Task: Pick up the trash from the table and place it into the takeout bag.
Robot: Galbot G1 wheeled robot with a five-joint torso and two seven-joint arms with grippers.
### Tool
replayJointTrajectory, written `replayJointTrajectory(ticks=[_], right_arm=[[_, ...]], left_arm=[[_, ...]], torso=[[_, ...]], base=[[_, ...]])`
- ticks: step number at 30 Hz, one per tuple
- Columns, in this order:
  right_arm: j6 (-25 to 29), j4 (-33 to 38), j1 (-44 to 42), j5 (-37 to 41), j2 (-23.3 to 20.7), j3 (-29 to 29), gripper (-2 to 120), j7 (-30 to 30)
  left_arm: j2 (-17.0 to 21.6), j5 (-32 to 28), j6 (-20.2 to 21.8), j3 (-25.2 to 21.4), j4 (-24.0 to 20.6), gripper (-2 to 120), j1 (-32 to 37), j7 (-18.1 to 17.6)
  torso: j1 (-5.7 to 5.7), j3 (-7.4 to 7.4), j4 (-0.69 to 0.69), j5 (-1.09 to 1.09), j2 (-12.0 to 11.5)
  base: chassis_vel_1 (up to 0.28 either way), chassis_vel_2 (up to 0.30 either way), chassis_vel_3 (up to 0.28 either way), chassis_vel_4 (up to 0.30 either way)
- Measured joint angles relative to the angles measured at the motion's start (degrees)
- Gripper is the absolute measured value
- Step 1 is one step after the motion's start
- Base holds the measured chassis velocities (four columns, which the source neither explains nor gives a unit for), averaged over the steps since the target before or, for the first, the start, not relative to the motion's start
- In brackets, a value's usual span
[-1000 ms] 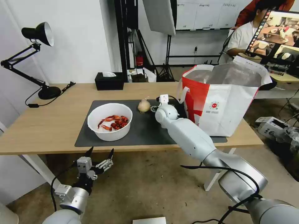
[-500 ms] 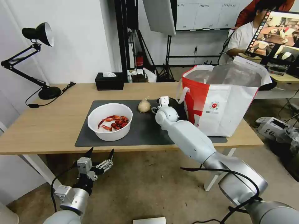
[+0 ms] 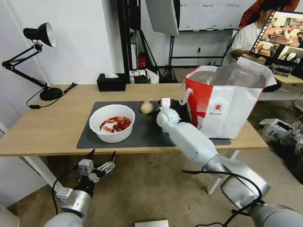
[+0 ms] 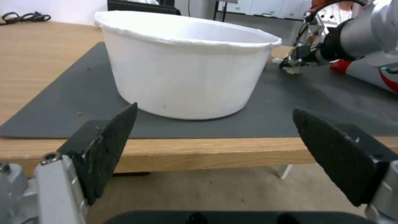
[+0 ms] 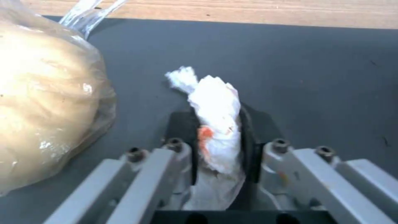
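Since the earlier frames the right arm is seen shifted slightly leftward over the dark grey mat, its wrist drawn nearer the knotted beige pouch; the bowl, pouch and bag are unchanged in position. The right gripper is closed on the crumpled white tissue, which is pinched between the two black pads and carries an orange stain; its free end sticks out past the fingertips above the mat. The pouch lies just beside the gripper on the mat, its clear plastic tail pointing toward the bare wood of the table.

The white round bowl with red crayfish shells is set on the left part of the mat, near its front edge. The takeout bag stands upright at the right end of the mat, its mouth open and silver lining exposed.

The left gripper is held below the front edge of the table, in front of the bowl, with its black pads spread wide and nothing between them. A black tissue box and a black desk lamp are placed at the far side of the table.
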Motion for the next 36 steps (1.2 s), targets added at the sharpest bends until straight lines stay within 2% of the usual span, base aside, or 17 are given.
replayJointTrajectory(ticks=[2,5,12,16,18,19,21,22,27,28,36], right_arm=[[0.5,0.0,-0.2,-0.3,0.0,0.0,7,0.0],[1.3,0.3,-0.6,-0.9,-0.1,0.0,0,0.0],[4.5,5.0,-2.6,-5.0,-1.5,0.3,0,1.6],[6.7,10.2,-4.1,-8.5,-3.2,0.6,0,3.5],[10.1,15.5,-5.9,-12.0,-5.3,0.6,0,3.7],[10.1,15.5,-5.9,-12.0,-5.3,0.6,0,3.7],[13.4,19.4,-7.4,-14.6,-7.2,0.4,0,2.6],[13.4,19.4,-7.4,-14.6,-7.2,0.4,0,2.6],[22.5,27.5,-10.9,-19.4,-12.3,0.6,0,-3.6],[22.5,27.5,-10.9,-19.4,-12.3,0.6,0,-3.6],[32.7,34.4,-13.0,-22.5,-17.4,5.1,0,-10.8]], left_arm=[[0.0,0.0,-0.1,0.0,0.0,100,0.0,0.0],[0.0,0.0,-0.1,0.0,0.1,100,0.0,0.0],[-0.1,0.0,-0.1,0.1,0.1,100,0.1,0.1],[-0.2,0.0,-0.2,0.1,0.0,100,0.2,0.1],[-0.4,0.0,-0.2,0.1,-0.4,100,0.4,0.1],[-0.4,0.0,-0.2,0.1,-0.4,100,0.4,0.1],[-0.5,0.1,-0.2,0.1,-0.7,100,0.6,0.1],[-0.5,0.1,-0.2,0.1,-0.7,100,0.6,0.1],[-1.0,0.2,-1.0,-0.1,-0.7,100,1.3,0.1],[-1.0,0.2,-1.0,-0.1,-0.7,100,1.3,0.1],[-1.8,0.9,-1.1,0.4,-0.6,100,1.5,0.3]], torso=[[0.0,0.0,-0.01,0.0,0.0],[0.0,0.0,-0.02,0.0,0.0],[0.01,0.01,-0.02,0.0,0.0],[0.01,0.01,-0.01,0.0,0.0],[0.01,0.01,-0.01,0.01,0.0],[0.01,0.01,-0.01,0.01,0.0],[0.01,0.0,-0.01,0.0,0.0],[0.01,0.0,-0.01,0.0,0.0],[0.01,0.0,0.0,0.01,0.0],[0.01,0.0,0.0,0.01,0.0],[0.0,0.0,0.0,0.01,0.0]], base=[[0.0,0.0,0.0,0.0],[0.0,0.0,0.0,0.0],[0.0,0.0,0.0,0.0],[0.0,0.0,0.0,0.0],[0.0,0.0,0.0,0.0],[0.0,0.0,0.0,0.0],[0.0,0.0,0.0,0.0],[0.0,0.0,0.0,0.0],[0.0,0.0,0.0,0.0],[0.0,0.0,0.0,0.0],[0.0,0.0,0.0,0.0]])
